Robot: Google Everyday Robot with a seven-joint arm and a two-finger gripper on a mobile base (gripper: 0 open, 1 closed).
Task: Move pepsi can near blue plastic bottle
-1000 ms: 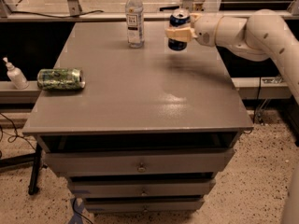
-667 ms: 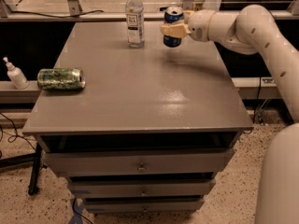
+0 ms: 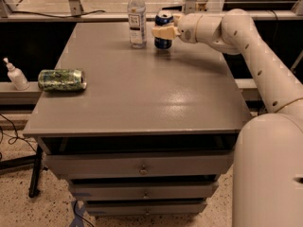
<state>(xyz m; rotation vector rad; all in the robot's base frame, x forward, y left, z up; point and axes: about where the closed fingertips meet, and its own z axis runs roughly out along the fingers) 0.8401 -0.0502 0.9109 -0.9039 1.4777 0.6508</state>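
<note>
Pepsi can (image 3: pixel 164 19), upright, just right of the blue plastic bottle (image 3: pixel 137 18) and not touching it. The gripper (image 3: pixel 162 32) reaches in from the bottle's right, its pale fingers clamped across the can's middle. Whether the can's base rests on the grey table (image 3: pixel 142 98) cannot be told. Likely risks: letting go while the can hangs above the surface could tip it, and any drift leftward could knock the tall, narrow bottle over. The table's far edge lies just behind the bottle, leaving little room there. In front of the bottle the tabletop is open. A green can (image 3: pixel 61 79) lies well away.
</note>
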